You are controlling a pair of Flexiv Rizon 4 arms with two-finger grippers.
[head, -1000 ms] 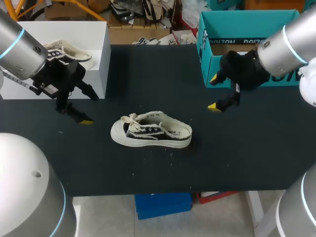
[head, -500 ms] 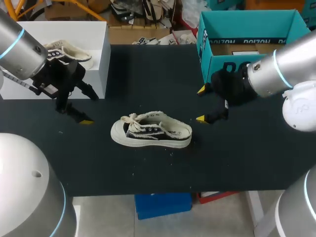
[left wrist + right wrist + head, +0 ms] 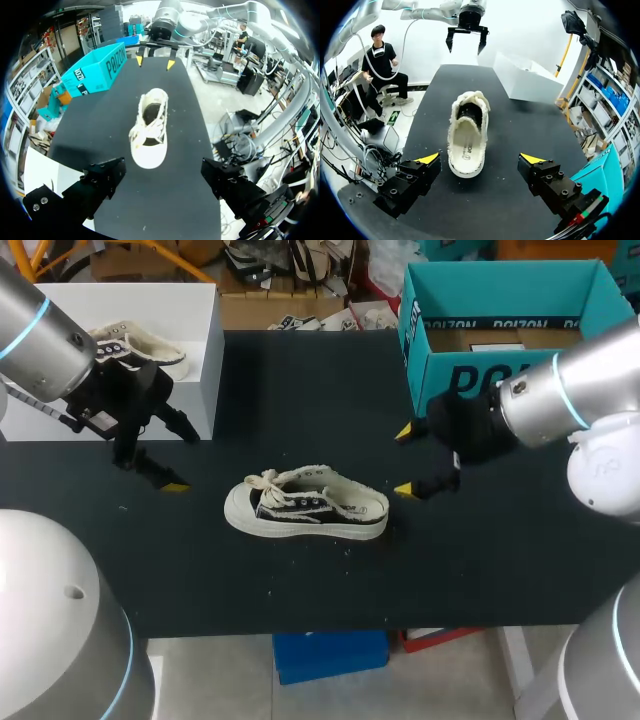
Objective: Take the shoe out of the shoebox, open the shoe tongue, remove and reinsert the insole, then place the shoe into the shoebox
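One shoe (image 3: 306,508), likely light, floppy, on bench (image 3: 300,610); my right claw (image 3: 403,460) spread, empty, at its 3 o'clock, left claw (image 3: 168,458) likewise at 9; best hold: heel rim.

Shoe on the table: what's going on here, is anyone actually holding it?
Nobody holds it. The shoe sits on its sole in the middle of the black table, out of the teal shoebox, with its insole in place. The right gripper is open just off the heel end, lined up with the shoe. The left gripper is open too, off past the toe end beside a white box that holds a second shoe.
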